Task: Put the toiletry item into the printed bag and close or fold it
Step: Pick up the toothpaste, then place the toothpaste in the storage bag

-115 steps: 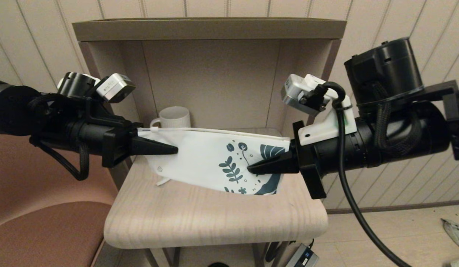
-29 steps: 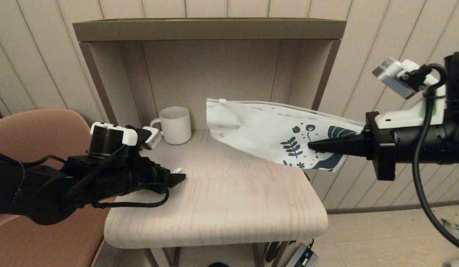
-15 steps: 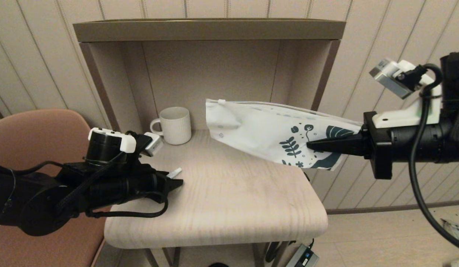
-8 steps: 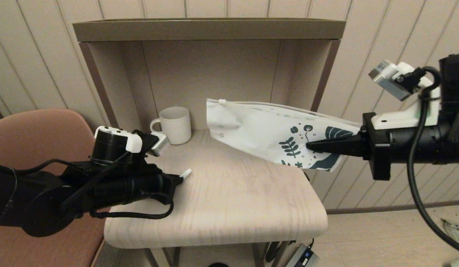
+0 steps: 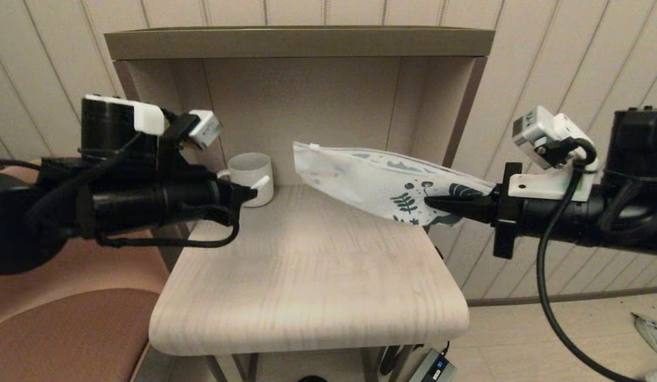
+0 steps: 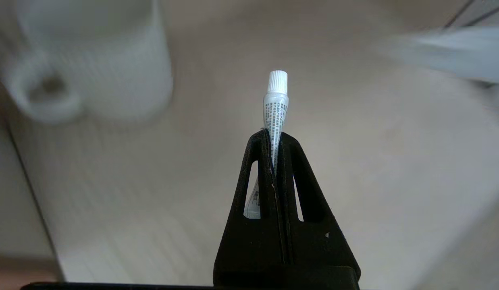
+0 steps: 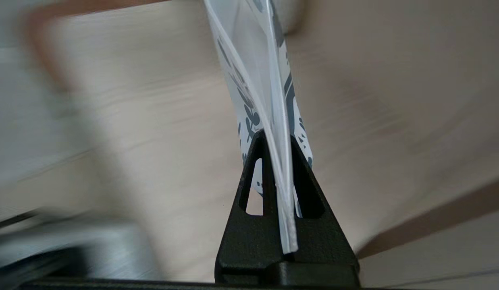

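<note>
We hold the tube (image 6: 276,105) tight in our left gripper (image 5: 248,192). Our right gripper (image 5: 432,202) pinches the bag (image 5: 381,180) (above the table (image 5: 307,276)). Next, the tube likely must find the bag's mouth.

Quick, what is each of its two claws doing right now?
Left gripper: closed on the small white tube, lifted off the table.
Right gripper: closed on the printed end of the plastic bag, held in the air.
</note>
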Controlling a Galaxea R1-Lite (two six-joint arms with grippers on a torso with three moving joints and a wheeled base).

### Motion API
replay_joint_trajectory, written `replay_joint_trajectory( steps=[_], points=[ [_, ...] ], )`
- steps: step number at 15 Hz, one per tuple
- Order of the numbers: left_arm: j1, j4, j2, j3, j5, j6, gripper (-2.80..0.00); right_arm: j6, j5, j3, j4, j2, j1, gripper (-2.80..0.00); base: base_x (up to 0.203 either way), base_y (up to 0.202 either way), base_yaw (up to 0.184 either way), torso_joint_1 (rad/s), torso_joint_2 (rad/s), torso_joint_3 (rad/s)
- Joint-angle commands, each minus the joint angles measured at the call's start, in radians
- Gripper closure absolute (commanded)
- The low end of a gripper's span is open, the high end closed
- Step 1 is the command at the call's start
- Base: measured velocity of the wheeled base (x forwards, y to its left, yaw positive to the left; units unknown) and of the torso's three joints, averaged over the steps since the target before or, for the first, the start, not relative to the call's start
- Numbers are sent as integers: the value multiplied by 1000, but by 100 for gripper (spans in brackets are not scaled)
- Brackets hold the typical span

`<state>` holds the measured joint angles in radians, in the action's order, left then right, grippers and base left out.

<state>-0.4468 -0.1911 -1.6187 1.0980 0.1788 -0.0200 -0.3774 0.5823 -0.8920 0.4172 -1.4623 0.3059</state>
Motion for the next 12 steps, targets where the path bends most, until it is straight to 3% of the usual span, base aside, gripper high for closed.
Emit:
replay_joint_trajectory(
  steps=[1,5,7,10,12],
  points=[
    [2,113,33,153,33,-1,0,-46,-49,35,96,-40,22,0,0,0,0,0,0,0],
    [0,305,13,385,114,-1,0,-155,-68,103,95,-73,73,0,0,0,0,0,0,0],
    [-25,394,-20,473,171,-1,0,-167,-96,102,64,-94,115,0,0,0,0,0,0,0],
    [-92,469,-85,542,198,9,0,-167,-99,86,54,-123,133,0,0,0,0,0,0,0],
    [-121,529,-102,583,249,51,0,-165,-98,83,61,-150,132,0,0,0,0,0,0,0]
  ],
)
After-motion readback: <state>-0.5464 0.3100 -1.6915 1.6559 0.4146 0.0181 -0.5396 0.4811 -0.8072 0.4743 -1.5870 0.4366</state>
